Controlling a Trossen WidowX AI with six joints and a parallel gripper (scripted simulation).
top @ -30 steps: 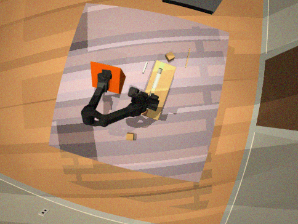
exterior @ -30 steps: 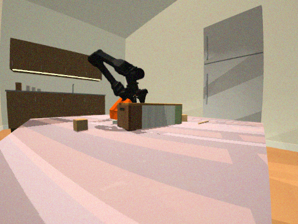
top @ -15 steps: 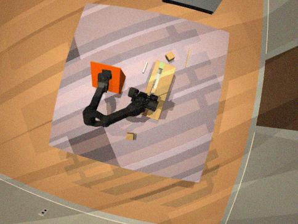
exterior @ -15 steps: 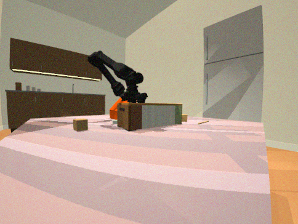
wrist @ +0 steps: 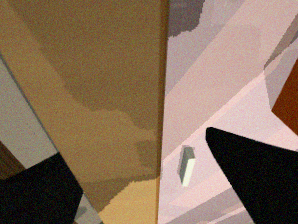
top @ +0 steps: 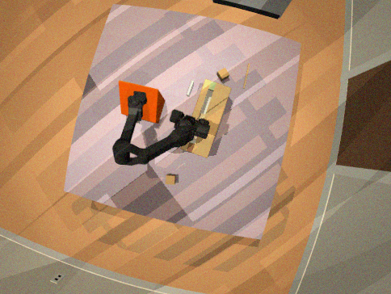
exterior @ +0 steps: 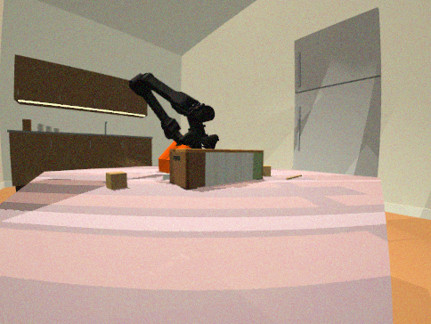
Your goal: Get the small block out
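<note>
Approach above box (top: 221, 106) (exterior: 194, 171) (wrist: 120, 65) under way
Hand (top: 193, 139) (wrist: 151, 137) spread, empty at frame centre; careful lowering probably needed.

This is a kitchen, or the kitchen end of a home, going by what stands around the table (top: 121, 52) (exterior: 200, 258). In the exterior view a tall grey two-door refrigerator (exterior: 340, 98) rises behind the table on the right, with an upright handle on each door. Behind the table on the left runs a dark brown base cabinet (exterior: 80, 156) under a thin grey countertop (exterior: 85, 134); a slim upright fixture (exterior: 105, 128) (a tap, by its shape) and a few small containers (exterior: 48, 129) stand on it. Above hangs a brown wall cabinet (exterior: 80, 86) with a bright strip (exterior: 80, 109) along its underside. Orange-brown flooring (top: 36, 133) (exterior: 411, 240) surrounds the table, and pale walls (exterior: 240, 89) close in behind it.
</note>
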